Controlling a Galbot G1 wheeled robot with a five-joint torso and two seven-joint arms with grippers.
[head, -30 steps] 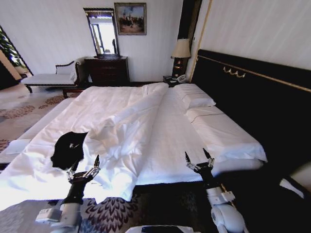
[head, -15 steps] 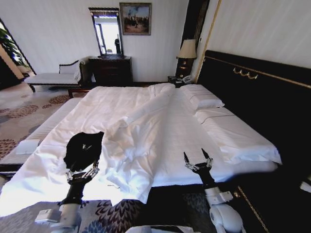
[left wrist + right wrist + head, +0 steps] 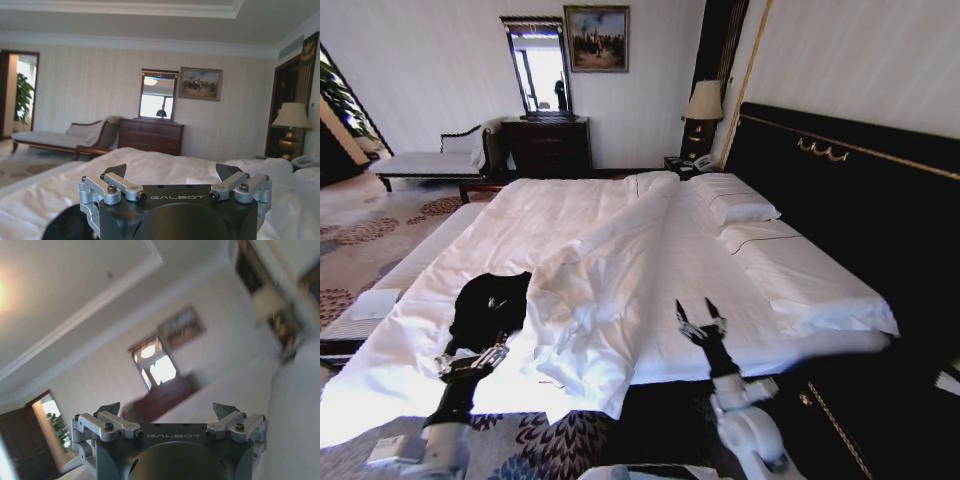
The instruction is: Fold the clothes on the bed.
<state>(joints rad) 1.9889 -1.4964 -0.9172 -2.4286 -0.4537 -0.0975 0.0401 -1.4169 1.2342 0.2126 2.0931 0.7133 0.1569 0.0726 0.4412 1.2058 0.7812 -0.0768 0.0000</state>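
White bedding takes up most of the head view: the bed [image 3: 650, 250] runs back to its dark headboard [image 3: 840, 190], with a rumpled duvet [image 3: 590, 300] heaped across the middle. The clothes [image 3: 488, 308], one black T-shirt, lie crumpled on the near edge of the bed, touching the duvet's fold on the side away from the headboard. The left claw [image 3: 470, 362] hangs just beside the shirt's near hem, fingers spread and gripping nothing. The right claw [image 3: 701, 324] is over the bed's near edge on the headboard side of the duvet, well apart from the shirt, also spread and empty.

From the left wrist view, the left claw [image 3: 172, 176] shows both fingers parted, a dark patch of the shirt [image 3: 67, 227] just below it and white bedding beyond.

From the right wrist view, the right claw [image 3: 169, 415] points about level toward the far wall, fingers parted.

My judgement: the step is reaching for the shirt. Done well, the left claw should pinch only black fabric at an edge, clear of the duvet, and the shirt be spread flat before any fold.
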